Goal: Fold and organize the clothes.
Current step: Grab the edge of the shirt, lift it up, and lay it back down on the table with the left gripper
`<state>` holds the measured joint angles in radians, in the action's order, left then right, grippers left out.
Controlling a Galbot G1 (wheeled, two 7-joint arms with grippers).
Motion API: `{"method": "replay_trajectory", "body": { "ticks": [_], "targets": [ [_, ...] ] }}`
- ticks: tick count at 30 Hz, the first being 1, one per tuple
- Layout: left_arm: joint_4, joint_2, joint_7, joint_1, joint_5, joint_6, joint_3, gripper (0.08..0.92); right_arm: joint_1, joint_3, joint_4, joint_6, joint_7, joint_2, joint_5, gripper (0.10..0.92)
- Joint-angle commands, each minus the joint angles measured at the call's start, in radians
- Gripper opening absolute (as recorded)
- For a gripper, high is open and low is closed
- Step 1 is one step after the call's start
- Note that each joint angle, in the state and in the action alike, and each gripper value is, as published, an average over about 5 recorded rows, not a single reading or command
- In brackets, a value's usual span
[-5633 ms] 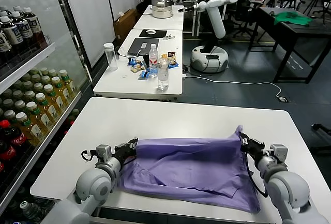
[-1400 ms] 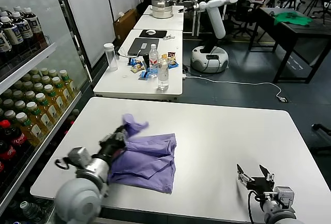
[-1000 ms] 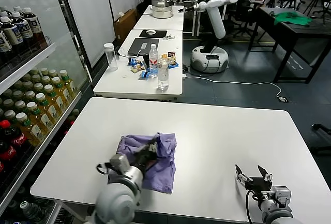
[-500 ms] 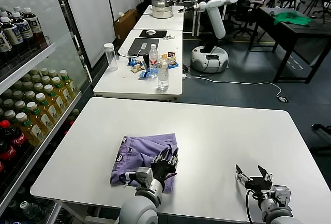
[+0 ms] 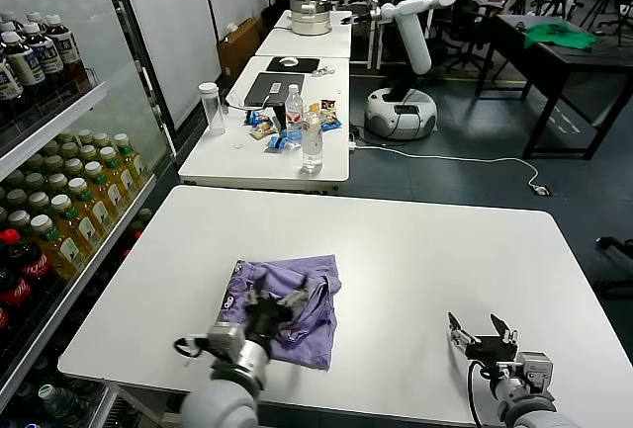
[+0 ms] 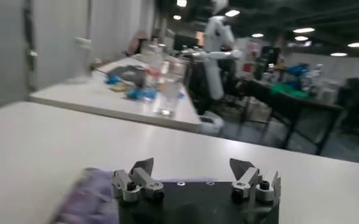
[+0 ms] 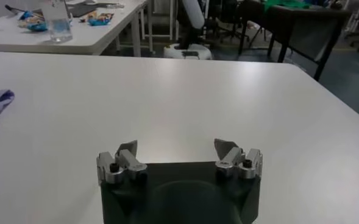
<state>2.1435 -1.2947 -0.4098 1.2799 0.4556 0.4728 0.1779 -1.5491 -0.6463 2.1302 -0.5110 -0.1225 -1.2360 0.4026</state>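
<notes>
T-shirt (image 5: 287,299) is lying folded in a loose bundle, tidying possibly being left, while left gripper (image 5: 273,311) and right gripper (image 5: 475,334) are being held spread, empty.

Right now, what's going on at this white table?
A two-armed robot is folding a lavender T-shirt, which lies bunched into a small, rumpled bundle on the white table. The left gripper hovers over the bundle's near edge with its jaws open, holding nothing. The right gripper waits, jaws open and empty, above bare table off to the right, well clear of the shirt.
</notes>
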Motion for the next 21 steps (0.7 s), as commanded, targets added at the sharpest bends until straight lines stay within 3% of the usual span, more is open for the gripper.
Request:
{"method": "replay_trajectory", "body": {
  "ticks": [1, 7, 21],
  "targets": [
    [-0.18, 0.115, -0.012, -0.045, 0.082, 0.016, 0.214, 0.822, 0.001, 0.003, 0.0, 0.0, -0.001, -0.004, -0.003, 0.823],
    [-0.266, 0.113, -0.004, -0.064, 0.161, 0.052, 0.192, 0.823, -0.01, -0.001, 0.002, 0.004, 0.0, -0.008, -0.009, 0.823],
    [-0.254, 0.058, 0.01, -0.051, 0.211, 0.011, 0.147, 0.813, -0.017, -0.008, 0.014, 0.003, -0.001, -0.02, -0.016, 0.823]
  ]
}}
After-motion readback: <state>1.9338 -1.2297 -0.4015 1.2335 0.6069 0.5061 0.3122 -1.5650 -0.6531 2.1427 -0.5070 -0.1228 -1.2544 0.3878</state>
